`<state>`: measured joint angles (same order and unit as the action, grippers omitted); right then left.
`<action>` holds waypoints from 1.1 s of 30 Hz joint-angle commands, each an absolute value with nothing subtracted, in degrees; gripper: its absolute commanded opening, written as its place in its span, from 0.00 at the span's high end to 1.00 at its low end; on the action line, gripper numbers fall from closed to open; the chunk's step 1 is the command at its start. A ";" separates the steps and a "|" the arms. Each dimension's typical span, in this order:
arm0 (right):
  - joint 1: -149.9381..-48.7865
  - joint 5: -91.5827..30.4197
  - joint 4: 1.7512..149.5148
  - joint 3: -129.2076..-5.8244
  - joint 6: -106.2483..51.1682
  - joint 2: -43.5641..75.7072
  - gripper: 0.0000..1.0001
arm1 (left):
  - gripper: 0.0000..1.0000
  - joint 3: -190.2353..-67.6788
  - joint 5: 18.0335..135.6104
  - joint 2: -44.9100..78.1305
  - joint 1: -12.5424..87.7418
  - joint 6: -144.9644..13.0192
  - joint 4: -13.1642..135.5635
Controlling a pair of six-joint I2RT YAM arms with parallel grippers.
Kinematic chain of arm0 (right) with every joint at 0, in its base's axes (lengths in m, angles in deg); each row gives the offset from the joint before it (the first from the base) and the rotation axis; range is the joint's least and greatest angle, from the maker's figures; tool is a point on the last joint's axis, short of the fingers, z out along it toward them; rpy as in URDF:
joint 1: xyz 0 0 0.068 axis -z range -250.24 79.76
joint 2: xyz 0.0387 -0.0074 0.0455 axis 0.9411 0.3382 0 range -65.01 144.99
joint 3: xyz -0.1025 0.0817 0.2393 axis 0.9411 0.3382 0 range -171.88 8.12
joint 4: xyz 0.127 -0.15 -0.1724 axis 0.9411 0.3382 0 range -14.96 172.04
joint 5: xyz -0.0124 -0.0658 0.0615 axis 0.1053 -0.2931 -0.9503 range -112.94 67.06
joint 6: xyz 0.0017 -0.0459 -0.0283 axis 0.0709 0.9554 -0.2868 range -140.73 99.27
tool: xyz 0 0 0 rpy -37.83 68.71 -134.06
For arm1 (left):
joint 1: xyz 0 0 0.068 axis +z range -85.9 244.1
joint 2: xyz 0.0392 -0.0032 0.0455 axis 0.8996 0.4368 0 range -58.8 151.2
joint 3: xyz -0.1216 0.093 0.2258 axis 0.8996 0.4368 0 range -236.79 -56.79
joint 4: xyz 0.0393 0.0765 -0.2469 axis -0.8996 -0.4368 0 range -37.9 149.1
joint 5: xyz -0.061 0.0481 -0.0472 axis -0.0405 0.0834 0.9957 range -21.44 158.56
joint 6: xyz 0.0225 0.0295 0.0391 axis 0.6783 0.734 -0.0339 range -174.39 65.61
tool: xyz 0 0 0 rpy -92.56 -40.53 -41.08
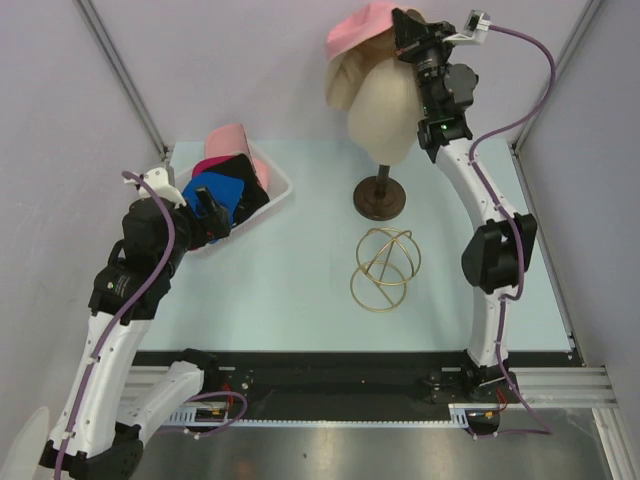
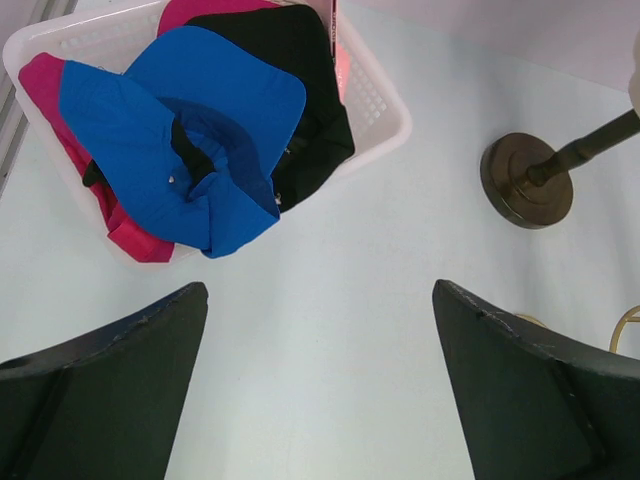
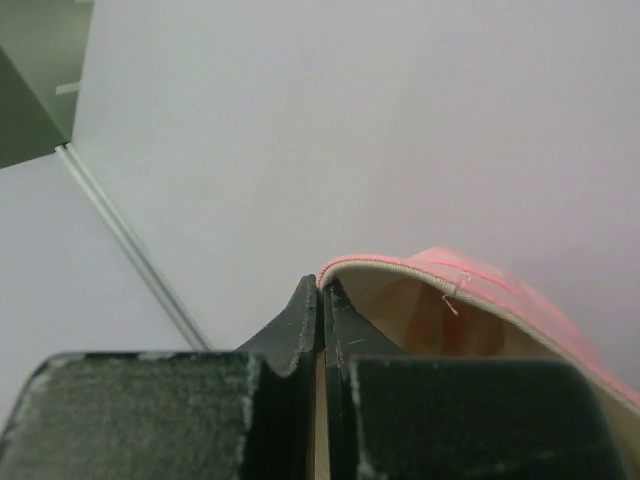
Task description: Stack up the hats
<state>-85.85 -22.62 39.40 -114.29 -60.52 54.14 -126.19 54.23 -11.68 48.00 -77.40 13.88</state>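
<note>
salmon-pink hat [image 1: 358, 28] is held up at the mannequin head [image 1: 385, 100], its edge pinched by the closed right gripper [image 3: 320, 288]; left gripper [image 2: 320, 300] hangs wide above the blue cap [image 2: 180, 150] in the basket [image 2: 385, 110].

Matt cloth on the blue cap [image 2: 150, 120] and pink hat [image 1: 360, 25], perforated white plastic basket [image 2: 390, 105], shiny gold wire rings [image 1: 385, 268].

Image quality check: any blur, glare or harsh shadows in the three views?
Top external: sharp, evenly lit, no hard shadows on the table. Left wrist: blue cap crisp, left fingers dark, little detail. Right wrist: right fingers shut on the pink hat, whose brim blurs rightward; no glare.
</note>
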 commanded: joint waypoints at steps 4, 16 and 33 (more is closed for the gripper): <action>-86.94 -24.70 37.16 -99.66 -57.29 38.81 1.00 | 0.00 -124.64 56.43 -12.74 48.45 -78.30 16.82; -84.39 -21.10 33.82 -68.62 -58.08 21.13 1.00 | 0.00 -125.87 57.75 -10.81 48.45 -76.63 17.35; -81.66 -17.23 39.53 -52.45 -64.49 14.27 1.00 | 0.00 -125.96 59.60 -9.23 48.45 -76.28 19.63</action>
<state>-82.66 -20.81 37.15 -55.06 -62.40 14.17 -124.84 58.50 -9.43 48.00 -77.18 17.67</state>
